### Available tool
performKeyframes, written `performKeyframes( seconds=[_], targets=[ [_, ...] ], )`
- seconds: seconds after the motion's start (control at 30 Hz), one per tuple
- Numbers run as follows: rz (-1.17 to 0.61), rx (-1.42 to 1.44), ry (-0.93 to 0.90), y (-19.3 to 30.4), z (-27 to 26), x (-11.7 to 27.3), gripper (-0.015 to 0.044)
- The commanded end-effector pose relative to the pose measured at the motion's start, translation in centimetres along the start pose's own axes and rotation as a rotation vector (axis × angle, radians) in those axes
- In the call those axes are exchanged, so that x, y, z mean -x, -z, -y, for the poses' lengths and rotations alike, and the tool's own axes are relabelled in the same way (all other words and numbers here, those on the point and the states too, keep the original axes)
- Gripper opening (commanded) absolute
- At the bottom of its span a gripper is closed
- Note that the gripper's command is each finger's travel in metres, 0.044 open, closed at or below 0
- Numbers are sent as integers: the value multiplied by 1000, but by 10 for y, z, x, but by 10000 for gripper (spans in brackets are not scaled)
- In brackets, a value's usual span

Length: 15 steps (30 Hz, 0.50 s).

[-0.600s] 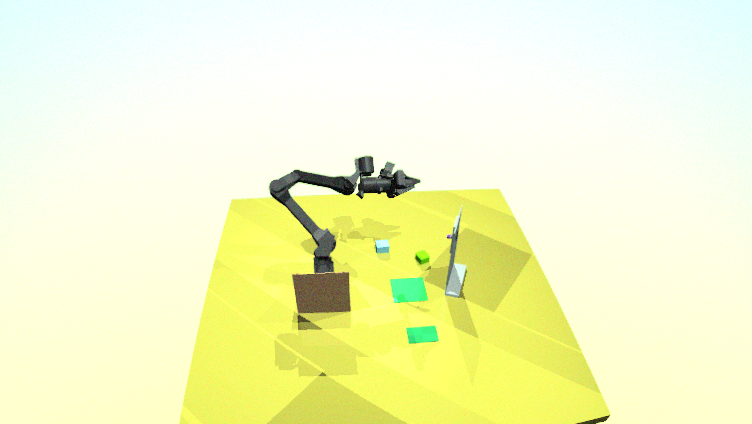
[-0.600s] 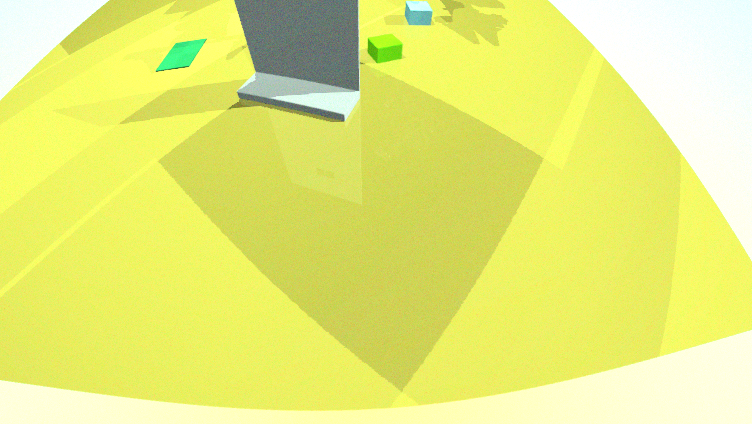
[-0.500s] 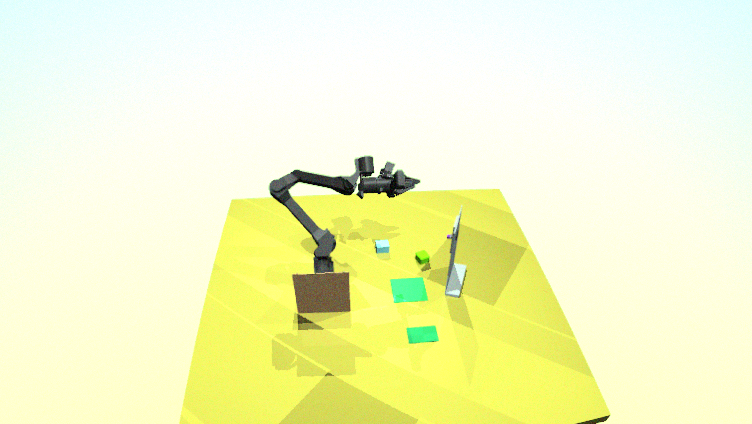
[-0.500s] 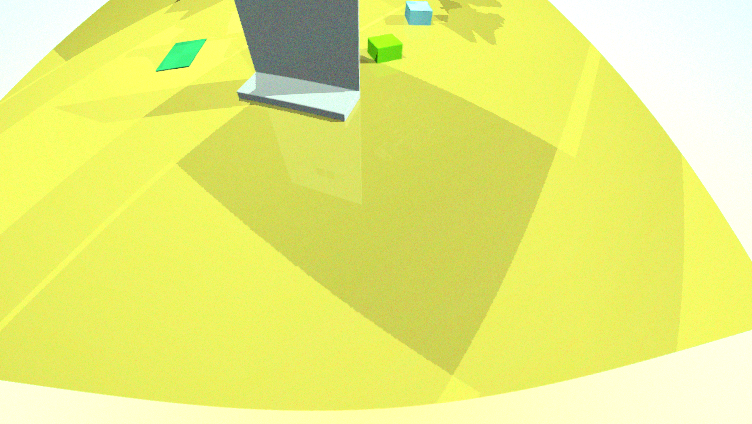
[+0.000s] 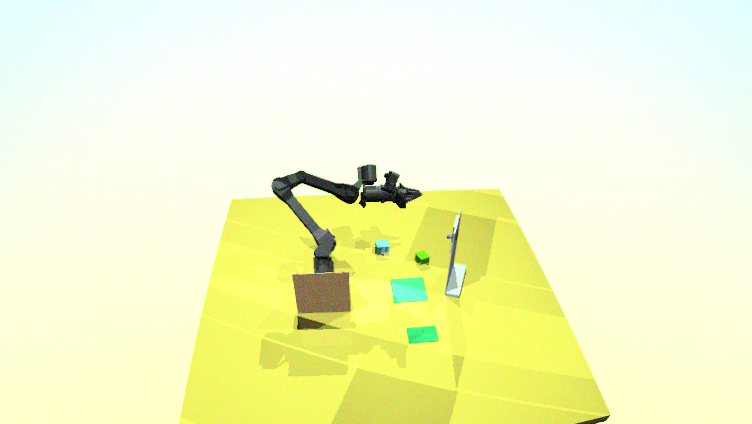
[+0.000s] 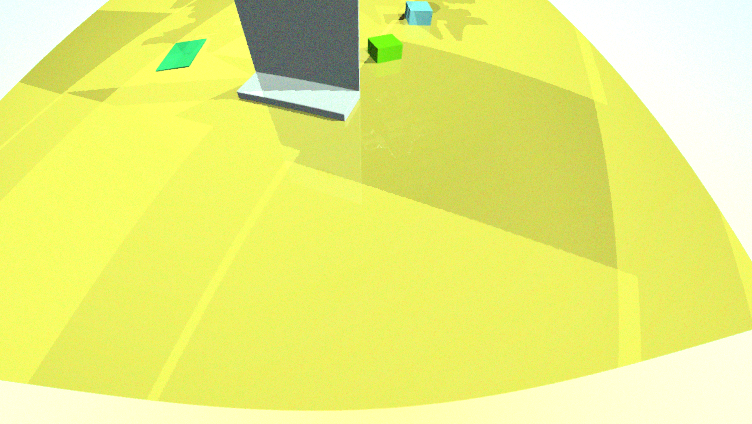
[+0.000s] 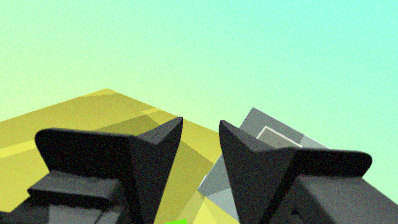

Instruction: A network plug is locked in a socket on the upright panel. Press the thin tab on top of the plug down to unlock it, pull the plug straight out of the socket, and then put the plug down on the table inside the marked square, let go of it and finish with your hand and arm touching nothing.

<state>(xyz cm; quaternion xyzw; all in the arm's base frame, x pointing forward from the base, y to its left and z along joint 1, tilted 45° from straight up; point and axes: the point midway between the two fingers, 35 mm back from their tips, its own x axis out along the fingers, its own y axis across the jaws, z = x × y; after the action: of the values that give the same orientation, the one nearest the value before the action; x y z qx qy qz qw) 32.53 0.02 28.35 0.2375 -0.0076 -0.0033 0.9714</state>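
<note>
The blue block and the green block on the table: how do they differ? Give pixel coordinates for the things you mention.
The blue block (image 5: 382, 247) (image 6: 419, 14) is pale; the green block (image 5: 422, 257) (image 6: 384, 48) (image 7: 177, 222) is vivid. From the top, the green block sits nearer the upright panel (image 5: 453, 247) (image 6: 305, 42) (image 7: 217, 175); the blue block lies farther off. Both are small and boxy.

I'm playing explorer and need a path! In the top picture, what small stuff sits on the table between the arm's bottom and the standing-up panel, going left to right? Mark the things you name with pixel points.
Light blue cube (image 5: 381, 247) (image 6: 419, 14), teal square (image 5: 409, 290), green cube (image 5: 422, 257) (image 6: 385, 48).
</note>
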Motion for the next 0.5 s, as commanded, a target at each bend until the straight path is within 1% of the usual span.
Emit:
performKeyframes(
  seconds=[0.0, 0.47],
  targets=[
    [-3, -131, 20, 10, 9, -1, 156],
    [13, -618, 64, 40, 33, 0, 156]
  ],
)
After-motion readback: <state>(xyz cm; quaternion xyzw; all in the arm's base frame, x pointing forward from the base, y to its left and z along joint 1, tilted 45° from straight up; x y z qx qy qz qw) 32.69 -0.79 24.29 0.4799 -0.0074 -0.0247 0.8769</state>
